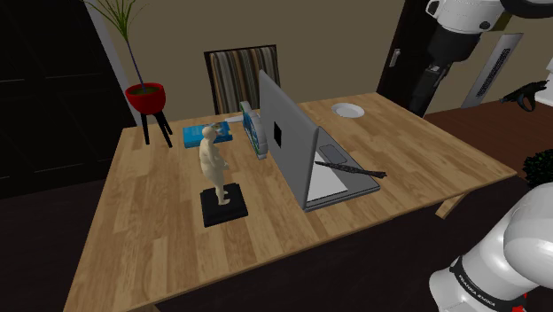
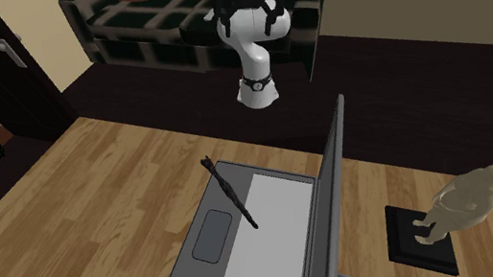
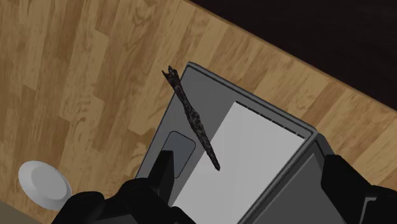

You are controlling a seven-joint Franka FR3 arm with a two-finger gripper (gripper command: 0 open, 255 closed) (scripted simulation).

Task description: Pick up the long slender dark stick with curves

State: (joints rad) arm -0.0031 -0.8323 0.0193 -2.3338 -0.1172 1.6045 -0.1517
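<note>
White arm (image 1: 465,18) raised high, wrist angled downward, black end effector (image 3: 248,159) with fingers (image 3: 164,168) spread apart, clasping nothing

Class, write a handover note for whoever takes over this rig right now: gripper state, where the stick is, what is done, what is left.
Gripper: open, holding nothing, above the laptop.
Long slender dark curved stick: lying slantwise on the base of the open grey laptop, one end jutting past its edge over the wooden table.
Done: nothing grasped yet.
Left: lower, close on the stick, lift.
</note>
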